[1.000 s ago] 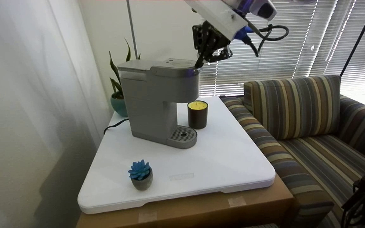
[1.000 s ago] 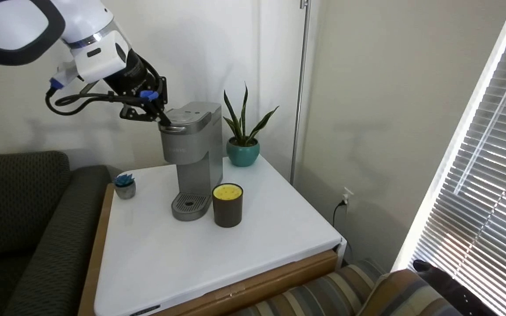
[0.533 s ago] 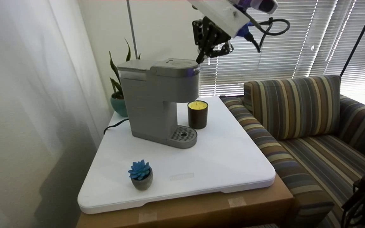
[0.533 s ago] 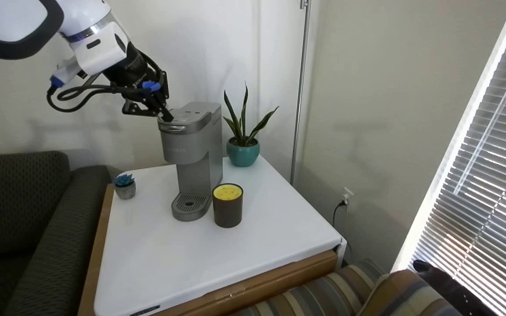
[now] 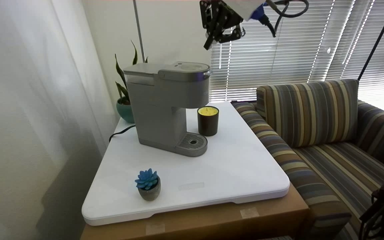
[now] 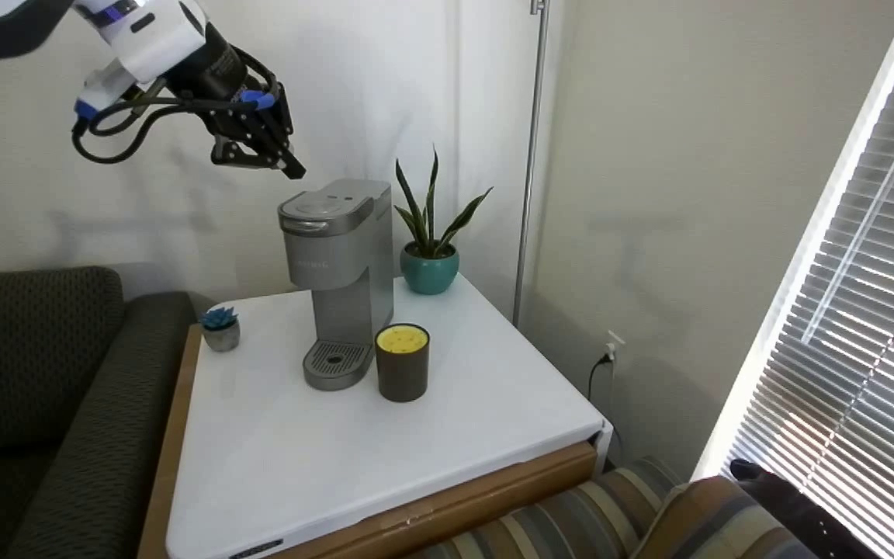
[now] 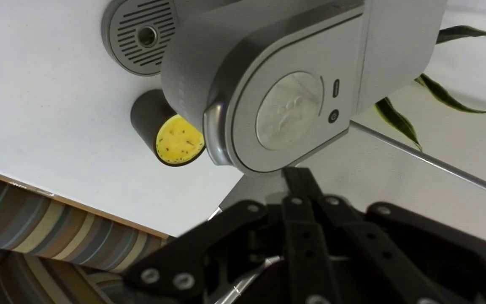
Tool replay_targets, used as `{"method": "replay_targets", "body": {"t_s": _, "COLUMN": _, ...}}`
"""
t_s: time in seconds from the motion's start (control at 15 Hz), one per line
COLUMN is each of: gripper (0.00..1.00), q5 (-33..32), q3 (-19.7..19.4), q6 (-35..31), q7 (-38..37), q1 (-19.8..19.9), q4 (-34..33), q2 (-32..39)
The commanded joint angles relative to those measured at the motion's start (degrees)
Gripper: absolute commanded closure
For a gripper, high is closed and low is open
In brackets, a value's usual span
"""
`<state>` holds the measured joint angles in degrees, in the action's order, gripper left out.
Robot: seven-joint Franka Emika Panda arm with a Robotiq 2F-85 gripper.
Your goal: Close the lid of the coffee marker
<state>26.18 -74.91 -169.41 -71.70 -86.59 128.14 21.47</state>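
Grey coffee maker (image 5: pixel 167 109), lid (image 7: pixel 292 103) closed, 2 buttons (image 7: pixel 333 116)

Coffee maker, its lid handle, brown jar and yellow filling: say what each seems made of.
Coffee maker: probably plastic, matte gray, given its even, dull look.
Lid handle: shiny silver, bright reflections; metal or plated plastic.
Brown jar: smooth, opaque; glass or ceramic, unclear.
Yellow filling: likely wax; opaque, dark specks.

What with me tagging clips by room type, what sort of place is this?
Likely a living room or lounge, perhaps in a home: a striped, cushioned seat and a dark sofa or armchair stand beside the white tabletop, with slatted blinds nearby.
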Motion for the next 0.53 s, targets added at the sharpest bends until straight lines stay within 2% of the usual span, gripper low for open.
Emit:
{"method": "replay_targets", "body": {"t_s": 0.0, "gripper": 1.0, "q5": -1.0, "q3": -5.6, "q6": 1.1, "q7": -1.1, "q1": -5.2, "q4": 0.0, "q2": 1.8}}
{"method": "replay_targets", "body": {"t_s": 0.47, "gripper": 1.0, "q5": -3.9, "q3": -10.7, "q6": 2.7, "q7": -2.0, "q1": -10.1, "q4": 0.1, "q2": 0.6}}
